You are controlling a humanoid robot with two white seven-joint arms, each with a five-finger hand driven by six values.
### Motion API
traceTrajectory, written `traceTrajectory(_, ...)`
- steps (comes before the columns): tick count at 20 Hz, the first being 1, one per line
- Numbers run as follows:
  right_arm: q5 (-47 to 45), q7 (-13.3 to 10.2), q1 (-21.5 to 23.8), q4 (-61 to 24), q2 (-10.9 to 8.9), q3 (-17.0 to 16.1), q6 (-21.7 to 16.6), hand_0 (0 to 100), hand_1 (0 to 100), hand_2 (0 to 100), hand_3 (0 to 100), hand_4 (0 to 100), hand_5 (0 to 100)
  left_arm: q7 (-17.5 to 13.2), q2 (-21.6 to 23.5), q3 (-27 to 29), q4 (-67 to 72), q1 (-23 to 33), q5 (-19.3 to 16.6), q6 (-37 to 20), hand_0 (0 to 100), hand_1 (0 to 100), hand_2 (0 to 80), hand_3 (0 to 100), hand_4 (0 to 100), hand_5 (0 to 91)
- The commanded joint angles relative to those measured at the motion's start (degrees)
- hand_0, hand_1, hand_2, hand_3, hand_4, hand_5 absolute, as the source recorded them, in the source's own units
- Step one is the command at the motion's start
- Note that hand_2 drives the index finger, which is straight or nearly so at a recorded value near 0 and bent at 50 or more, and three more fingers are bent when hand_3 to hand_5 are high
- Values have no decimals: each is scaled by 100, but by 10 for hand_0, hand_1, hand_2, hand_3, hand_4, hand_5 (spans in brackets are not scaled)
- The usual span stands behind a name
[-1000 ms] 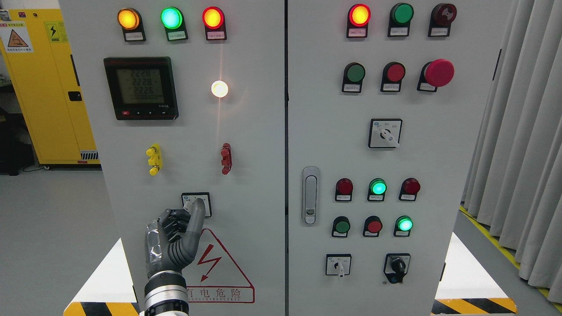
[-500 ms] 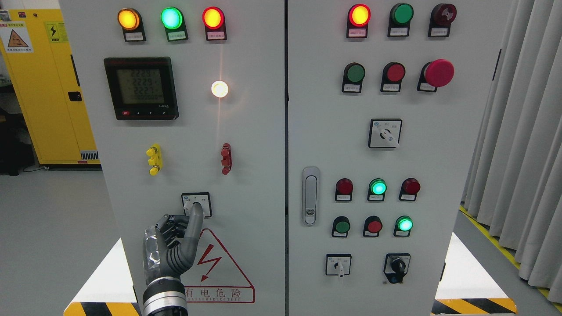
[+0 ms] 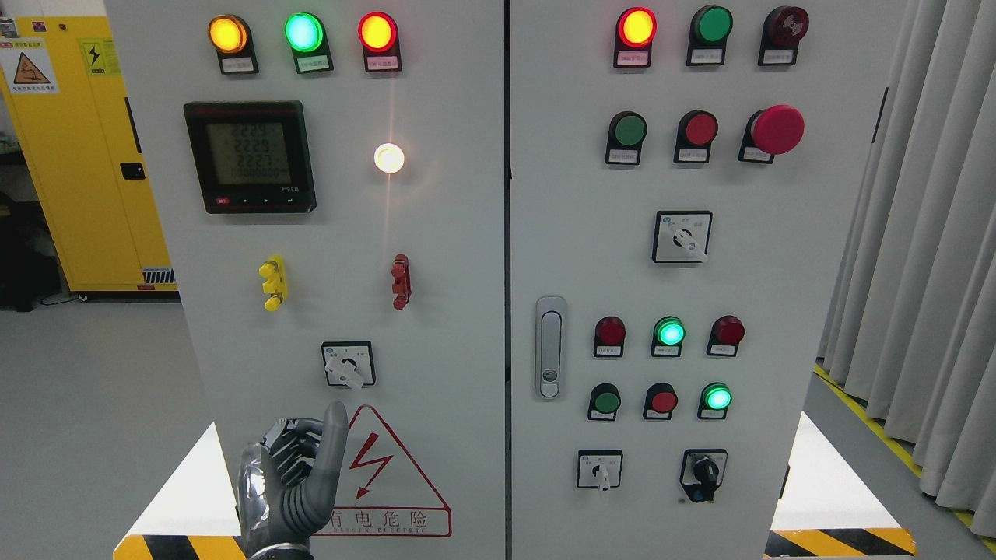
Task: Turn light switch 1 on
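A small rotary selector switch point(image 3: 348, 364) sits low on the left cabinet door point(image 3: 451, 257). Its white knob points down and to the right. Above it a round white lamp point(image 3: 389, 158) glows brightly. My left hand point(image 3: 315, 439) comes up from the bottom edge and hangs just below the switch, clear of it. Its thumb point(image 3: 336, 420) is stretched upward, its tip a short gap under the switch plate. The fingers are curled and hold nothing. No right arm shows.
A digital meter point(image 3: 250, 155), a yellow handle point(image 3: 273, 282) and a red handle point(image 3: 401, 281) sit above the switch. A red warning triangle point(image 3: 381, 467) lies beside my hand. The right door point(image 3: 778, 311) carries lamps, buttons, selectors and a latch point(image 3: 550, 346). A yellow cabinet point(image 3: 85, 148) stands at left, curtains point(image 3: 926, 257) at right.
My left hand has dropped down and slightly left, off the switch it was touching. The knob is now uncovered and points down-right. The white lamp stayed lit throughout.
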Motion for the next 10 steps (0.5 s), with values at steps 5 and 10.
traceTrajectory(5,0,5,0,0,0,0,3,0,500,40,0,0,0,-958,487,869,669,2329,601,-1783,111,417,645,916,850,840)
traceTrajectory(10,0,5,0,0,0,0,3,0,500,40,0,0,0,-1029,690,1019,2531,2760,715,-2864,123,414,624,937,929,810)
